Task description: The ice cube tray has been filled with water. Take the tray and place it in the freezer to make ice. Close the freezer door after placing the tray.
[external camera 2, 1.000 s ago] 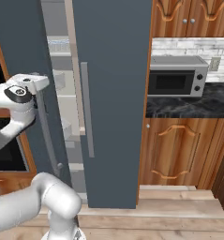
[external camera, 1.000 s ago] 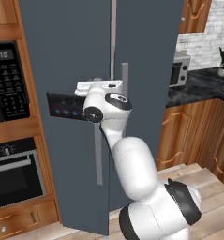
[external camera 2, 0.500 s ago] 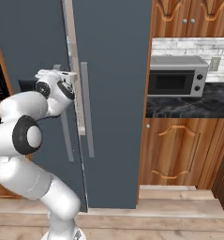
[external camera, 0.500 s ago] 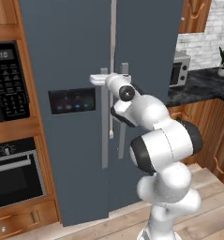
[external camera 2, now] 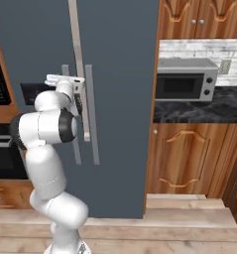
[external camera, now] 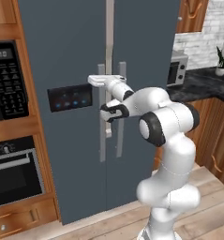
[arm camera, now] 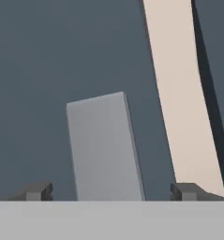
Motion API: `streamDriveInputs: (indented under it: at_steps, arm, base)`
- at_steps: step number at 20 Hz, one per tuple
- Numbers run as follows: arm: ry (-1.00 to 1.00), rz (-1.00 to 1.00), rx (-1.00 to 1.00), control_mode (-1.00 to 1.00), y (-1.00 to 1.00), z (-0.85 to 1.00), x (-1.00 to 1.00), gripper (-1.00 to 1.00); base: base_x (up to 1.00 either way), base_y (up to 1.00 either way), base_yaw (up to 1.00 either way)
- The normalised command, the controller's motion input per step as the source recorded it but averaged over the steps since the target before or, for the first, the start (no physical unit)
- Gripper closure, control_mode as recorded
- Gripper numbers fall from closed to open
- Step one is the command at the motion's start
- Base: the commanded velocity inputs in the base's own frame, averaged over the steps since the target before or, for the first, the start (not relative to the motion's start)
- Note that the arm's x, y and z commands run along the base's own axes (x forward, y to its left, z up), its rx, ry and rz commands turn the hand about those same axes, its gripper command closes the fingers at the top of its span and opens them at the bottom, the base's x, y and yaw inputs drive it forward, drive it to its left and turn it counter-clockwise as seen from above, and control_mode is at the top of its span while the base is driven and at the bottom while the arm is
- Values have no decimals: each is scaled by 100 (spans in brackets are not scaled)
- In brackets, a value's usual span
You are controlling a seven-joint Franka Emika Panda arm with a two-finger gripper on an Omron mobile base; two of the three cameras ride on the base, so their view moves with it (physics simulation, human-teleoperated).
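In the left base view the white arm rises from the lower right of the frame and bends toward the middle, its gripper (external camera: 105, 84) pressed close against the freezer door (external camera: 66, 56) at the top of the grey handle (external camera: 102, 122). The door takes up the left-centre of that frame, dark blue-grey, with a black panel (external camera: 70, 97) carrying small blue lights just left of the hand. A second handle (external camera: 121, 110) stands just beside the first, on the matching plain door (external camera: 144, 42) to the right. A pale strip (external camera: 109, 33) runs down between the two doors above the handles.

In the right base view the gripper (external camera 2: 65, 79) sits at the left-centre of the frame, again at the top of the freezer handle (external camera 2: 75, 129), with a microwave (external camera 2: 185, 79) on a dark counter (external camera 2: 202, 106) to the right.

In the hand view the gripper (arm camera: 112, 191) faces the door (arm camera: 38, 70), and its two dark fingertips (arm camera: 36, 191) stand wide apart, jaws open, with the grey handle (arm camera: 103, 145) between them and touching neither. The pale strip (arm camera: 179, 93) slants down the upper right of that frame. A black oven (external camera: 8, 89) in a wood surround fills the left edge of the left base view.
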Motion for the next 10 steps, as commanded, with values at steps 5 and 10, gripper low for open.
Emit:
streamDriveInputs:
  at_steps: [5,10]
  arm:
    - [24,10,0,-100,2,49,79,-100]
    - [15,1,0,-100,8,19,23,-100]
  base:
    - [0,0,0]
    - [0,0,0]
